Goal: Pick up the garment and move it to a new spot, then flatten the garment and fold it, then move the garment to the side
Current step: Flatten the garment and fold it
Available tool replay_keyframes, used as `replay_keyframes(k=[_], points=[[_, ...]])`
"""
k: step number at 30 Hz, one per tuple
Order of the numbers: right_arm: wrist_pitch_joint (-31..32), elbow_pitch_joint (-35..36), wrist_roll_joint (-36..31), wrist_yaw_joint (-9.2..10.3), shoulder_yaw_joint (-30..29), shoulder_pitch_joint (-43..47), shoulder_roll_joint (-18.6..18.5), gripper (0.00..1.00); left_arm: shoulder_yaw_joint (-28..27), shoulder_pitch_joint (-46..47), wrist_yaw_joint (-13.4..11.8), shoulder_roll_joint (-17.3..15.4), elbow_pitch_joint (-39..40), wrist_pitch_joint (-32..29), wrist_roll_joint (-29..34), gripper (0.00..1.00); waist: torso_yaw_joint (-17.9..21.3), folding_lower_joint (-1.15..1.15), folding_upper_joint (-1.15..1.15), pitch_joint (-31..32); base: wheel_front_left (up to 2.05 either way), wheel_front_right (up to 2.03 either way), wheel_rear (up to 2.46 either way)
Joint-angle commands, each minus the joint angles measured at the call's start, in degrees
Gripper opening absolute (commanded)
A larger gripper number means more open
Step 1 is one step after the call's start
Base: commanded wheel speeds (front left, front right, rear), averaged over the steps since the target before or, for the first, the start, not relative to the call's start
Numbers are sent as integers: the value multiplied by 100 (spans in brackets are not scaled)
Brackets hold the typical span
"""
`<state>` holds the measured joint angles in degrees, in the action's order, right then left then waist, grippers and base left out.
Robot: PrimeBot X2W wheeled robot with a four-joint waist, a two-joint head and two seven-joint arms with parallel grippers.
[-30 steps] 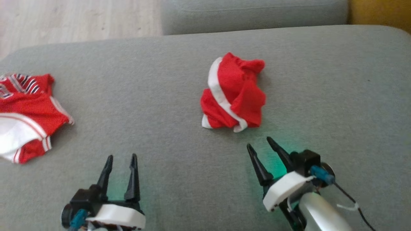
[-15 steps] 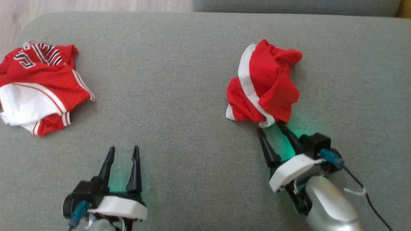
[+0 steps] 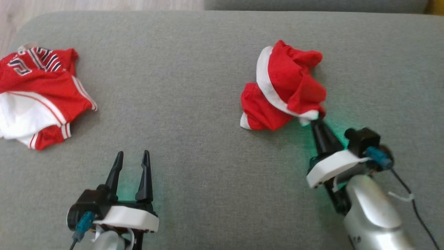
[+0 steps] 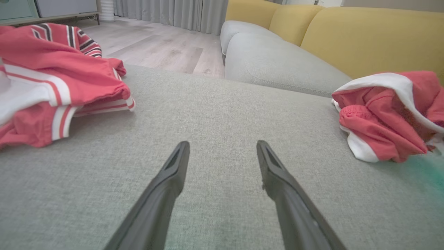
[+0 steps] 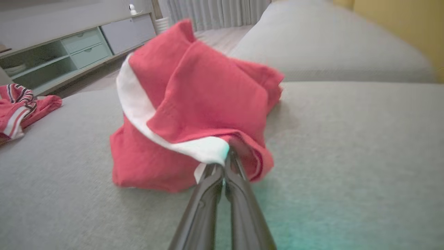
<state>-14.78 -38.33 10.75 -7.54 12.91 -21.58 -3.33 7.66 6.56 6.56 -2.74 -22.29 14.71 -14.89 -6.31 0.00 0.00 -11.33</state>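
Grey sofa cushion point(image 3: 194, 104) carries everything. Nearest, well left of the garment point(image 3: 288, 83), the left hand point(image 3: 132, 152) stands wide, holding nothing. The right hand point(image 3: 314, 121) is pinched tight on the crumpled red garment's near white-trimmed edge. A red-and-white jersey point(image 3: 38, 93) lies far left of the garment.

My rig's left hand point(image 3: 133, 153) and right hand point(image 3: 315, 122) each carry two long, black, tapering fingers point(image 3: 145, 177) set in a black block point(image 3: 93, 205), capped by a curved white shell point(image 3: 126, 219). A teal plug point(image 3: 82, 228) sits on each wrist; from the right one a thin black cable point(image 3: 416, 212) trails past a white tie point(image 3: 400, 197). My right forearm point(image 3: 371, 215) is smooth silver. In my wrist views the fingers read as matte dark grey.
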Motion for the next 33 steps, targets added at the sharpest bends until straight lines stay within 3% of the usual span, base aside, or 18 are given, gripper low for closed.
replay_keyframes(k=[1,7,12,23,29,33], points=[[-22,314,-224,5,-21,-172,8,0,-175,66,-19,-14,150,29,-43,100,99,0,0,84,0,0,0],[-22,984,-789,5,-207,-1051,-561,0,-64,-5,-18,-14,104,29,-170,100,237,0,0,373,0,0,0],[-22,1151,-978,5,210,-2149,-883,0,384,27,7,-14,-25,29,-346,100,105,0,0,588,0,0,0],[-22,379,-827,5,1606,-4137,-787,0,1049,-25,-78,-14,-168,29,-611,100,-741,0,0,791,0,0,0],[-22,479,-653,5,1727,-4556,-832,0,1002,-169,-90,-14,-218,29,-603,100,-829,0,0,847,0,0,0],[-22,575,-500,5,1658,-4311,-1014,0,967,-253,-112,-14,-207,29,-626,100,-694,0,0,868,0,0,0]])
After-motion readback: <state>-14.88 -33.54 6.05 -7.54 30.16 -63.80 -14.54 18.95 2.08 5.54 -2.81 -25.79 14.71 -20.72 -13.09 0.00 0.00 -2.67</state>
